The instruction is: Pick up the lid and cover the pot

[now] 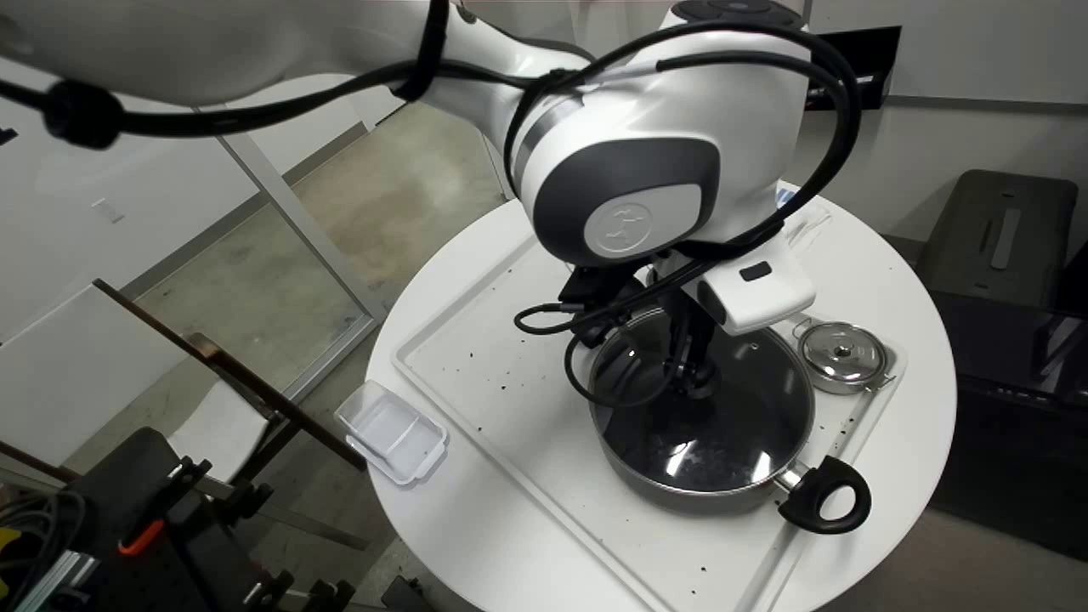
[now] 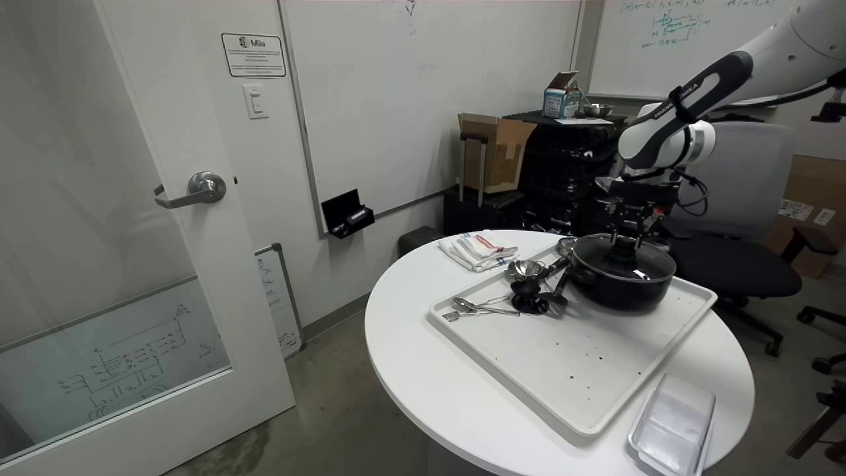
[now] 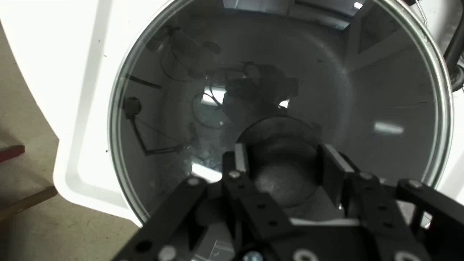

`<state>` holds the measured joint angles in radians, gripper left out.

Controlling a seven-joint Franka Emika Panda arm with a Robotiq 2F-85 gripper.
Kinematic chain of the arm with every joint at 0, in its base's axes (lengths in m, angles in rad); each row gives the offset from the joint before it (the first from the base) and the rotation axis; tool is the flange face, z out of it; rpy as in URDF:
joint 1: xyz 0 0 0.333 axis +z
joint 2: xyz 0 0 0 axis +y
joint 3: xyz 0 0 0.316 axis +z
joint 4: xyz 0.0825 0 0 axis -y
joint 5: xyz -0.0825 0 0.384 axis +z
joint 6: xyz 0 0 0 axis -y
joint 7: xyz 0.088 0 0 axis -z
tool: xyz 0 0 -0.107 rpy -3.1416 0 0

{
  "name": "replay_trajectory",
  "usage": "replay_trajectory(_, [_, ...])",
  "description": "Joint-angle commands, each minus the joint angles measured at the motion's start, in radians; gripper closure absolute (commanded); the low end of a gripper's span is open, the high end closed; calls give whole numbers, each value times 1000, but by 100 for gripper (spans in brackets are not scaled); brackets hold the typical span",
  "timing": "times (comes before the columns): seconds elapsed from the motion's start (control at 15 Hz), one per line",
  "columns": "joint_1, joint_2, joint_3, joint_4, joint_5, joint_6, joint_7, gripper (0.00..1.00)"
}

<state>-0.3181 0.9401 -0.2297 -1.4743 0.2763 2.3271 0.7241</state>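
Observation:
The round glass lid (image 1: 735,446) with a metal rim and black knob (image 3: 282,181) lies level over the black pot (image 1: 663,496). Its rim appears to rest on the pot's rim in both exterior views, where the lid (image 2: 591,256) and the pot (image 2: 618,295) line up. The pot's looped black handle (image 1: 801,507) sticks out to one side. My gripper (image 3: 284,165) points down at the lid's centre, partly closed, one finger on each side of the knob with no clear gap. In an exterior view the gripper (image 2: 626,239) is at the knob's top.
A white tray (image 2: 509,371) on a round white table (image 2: 403,357) carries the pot. A small silvery lidded pot (image 1: 841,353) stands close beside it. Utensils (image 2: 529,301) lie near the pot. A folded cloth (image 2: 477,250) and a clear plastic container (image 2: 674,423) lie by the tray.

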Motion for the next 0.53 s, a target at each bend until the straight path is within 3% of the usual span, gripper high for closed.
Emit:
replay_trajectory(0.0, [10,-40,3,-44,15,19,-20,75])
replay_trajectory(0.07, [9,-41,3,-46,15,19,-21,75])
replay_trajectory(0.13, [8,-42,4,-47,16,19,-21,25])
replay_trajectory(0.27, [7,-44,5,-48,18,19,-22,19])
replay_trajectory(0.47, [8,-53,7,-50,18,20,-22,1])
